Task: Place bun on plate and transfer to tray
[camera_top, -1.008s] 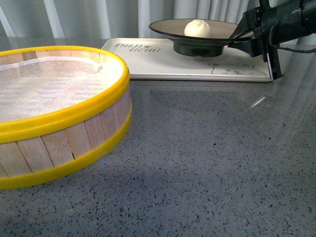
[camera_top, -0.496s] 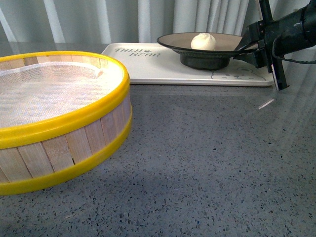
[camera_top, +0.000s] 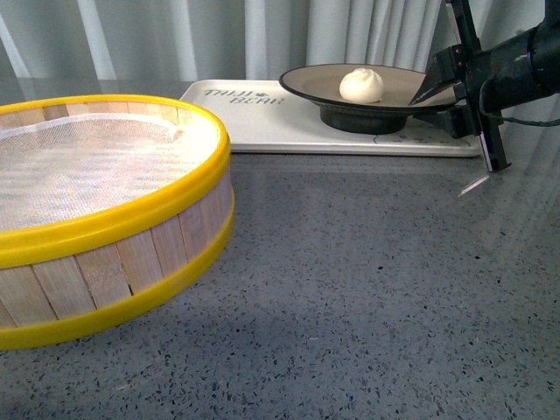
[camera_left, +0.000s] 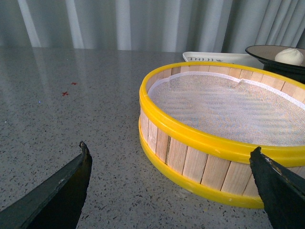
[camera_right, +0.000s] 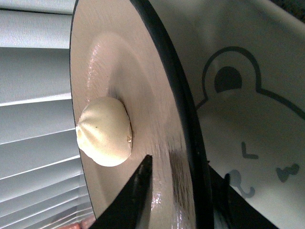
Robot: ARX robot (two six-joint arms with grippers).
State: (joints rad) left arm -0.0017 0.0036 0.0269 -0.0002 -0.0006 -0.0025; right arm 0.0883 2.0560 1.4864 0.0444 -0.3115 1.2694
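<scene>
The cream-white bun (camera_top: pixel 361 85) sits in the middle of the beige, black-rimmed plate (camera_top: pixel 394 83). My right gripper (camera_top: pixel 437 92) is open around the plate's right rim, one finger over the inside and one under. The plate's black foot is at the right half of the white tray (camera_top: pixel 262 118); I cannot tell whether it touches. The right wrist view shows the bun (camera_right: pixel 105 138), the plate (camera_right: pixel 119 71), the tray's bear drawing (camera_right: pixel 267 119) and my gripper (camera_right: pixel 187 167). My left gripper (camera_left: pixel 171 149) hangs open in front of the steamer basket, holding nothing.
A wide yellow-rimmed wooden steamer basket (camera_top: pixel 105 210) with white mesh fills the left of the grey speckled table (camera_top: pixel 367 280). It also shows in the left wrist view (camera_left: pixel 224 109). Grey curtains hang behind the tray.
My right gripper has carried the plate with the bun downward and a little to the right. The left gripper and the basket show no shift of their own.
</scene>
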